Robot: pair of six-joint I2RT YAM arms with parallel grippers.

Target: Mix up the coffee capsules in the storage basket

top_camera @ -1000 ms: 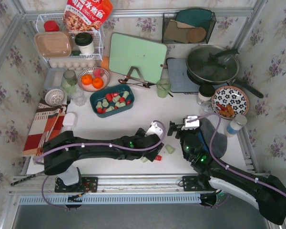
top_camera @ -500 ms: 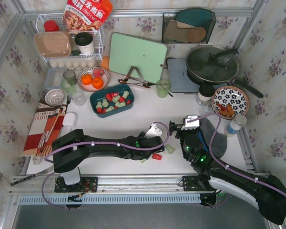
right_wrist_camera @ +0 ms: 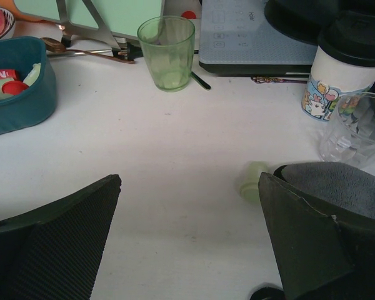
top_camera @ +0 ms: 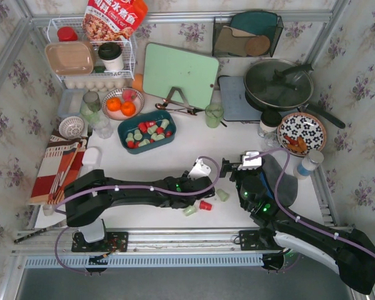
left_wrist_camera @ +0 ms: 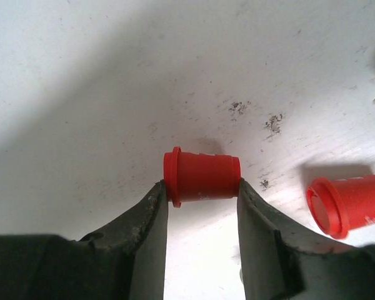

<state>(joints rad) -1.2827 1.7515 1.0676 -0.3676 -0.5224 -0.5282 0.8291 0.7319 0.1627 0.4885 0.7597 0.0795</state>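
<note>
The left gripper (left_wrist_camera: 202,189) pinches a small red tapered plastic capsule (left_wrist_camera: 203,176) end to end, rim and base. Light and smooth, it could probably squirt out. The right gripper (right_wrist_camera: 187,200) gapes empty.

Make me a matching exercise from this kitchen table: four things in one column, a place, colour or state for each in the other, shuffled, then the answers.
Things
1. red capsule
2. storage basket
3. green cup
4. oranges

Descriptions
A. dark teal
B. upright and empty
C. gripped end to end by the left gripper
D. by the basket's far-left corner

Pairs: 1-C, 2-A, 3-B, 4-D
</note>
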